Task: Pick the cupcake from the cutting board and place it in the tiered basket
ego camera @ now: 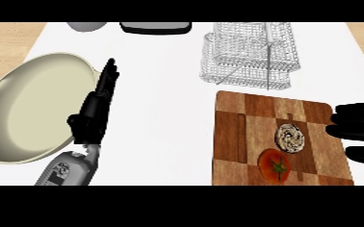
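While the cupcake [291,137] lies on the cutting board [245,125], in the board's right half, no hand is touching it. It shows a pale top with dark swirls, and it sits just above a red tomato [274,166] with a green stem, which is also on the board; the two are very near, and I cannot tell if they touch.

The right hand [348,122] comes in from the right edge of the view, over the right border of the cutting board. Its black fingers [343,131] are nearly straight, with their tips turned toward the cupcake, but a gap remains between them and it, so they hold nothing.

The left hand [96,110] is on the left side of the white tabletop [160,125], with straight fingers pointing away from the robot. It stands next to the rim of a large pale plate [39,110] and overlaps that rim a little in the view.

The tiered basket [249,55], made of thin wire, stands beyond the cutting board, near its far edge. At the far edge of the tabletop there are a grey rounded object [86,26] and a dark flat object [155,27]; both are cut by the view, so I cannot tell what they are.
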You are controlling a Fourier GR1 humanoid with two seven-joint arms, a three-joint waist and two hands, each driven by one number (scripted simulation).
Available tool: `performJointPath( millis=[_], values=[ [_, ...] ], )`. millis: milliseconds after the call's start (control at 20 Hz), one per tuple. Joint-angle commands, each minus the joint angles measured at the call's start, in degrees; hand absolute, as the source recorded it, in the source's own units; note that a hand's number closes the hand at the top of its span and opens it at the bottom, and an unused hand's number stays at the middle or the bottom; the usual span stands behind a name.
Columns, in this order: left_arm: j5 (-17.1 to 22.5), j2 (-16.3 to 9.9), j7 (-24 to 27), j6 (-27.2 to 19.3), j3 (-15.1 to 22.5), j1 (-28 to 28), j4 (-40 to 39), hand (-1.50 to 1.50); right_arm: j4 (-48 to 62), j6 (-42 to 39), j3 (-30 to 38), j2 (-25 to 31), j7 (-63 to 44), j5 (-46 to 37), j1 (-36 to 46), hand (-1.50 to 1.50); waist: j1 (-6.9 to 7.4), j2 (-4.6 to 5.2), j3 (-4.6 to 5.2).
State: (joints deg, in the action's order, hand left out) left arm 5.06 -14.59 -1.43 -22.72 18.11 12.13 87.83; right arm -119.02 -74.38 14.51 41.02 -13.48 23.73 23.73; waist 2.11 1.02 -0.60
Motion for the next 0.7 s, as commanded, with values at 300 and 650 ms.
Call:
performJointPath(
  millis=[300,650],
  values=[
    [-1.1,0.38,-1.25,0.01,0.43,1.43,0.14,0.0,-4.9,-10.96,0.23,-2.97,6.57,-9.11,0.21,-1.5,0.3,0.17,-0.15],
    [0.29,-0.22,0.24,1.53,-0.58,-0.28,0.22,0.0,-9.12,-10.31,0.43,-4.89,10.42,-11.84,2.12,-1.5,1.26,0.26,-0.14]
  ],
)
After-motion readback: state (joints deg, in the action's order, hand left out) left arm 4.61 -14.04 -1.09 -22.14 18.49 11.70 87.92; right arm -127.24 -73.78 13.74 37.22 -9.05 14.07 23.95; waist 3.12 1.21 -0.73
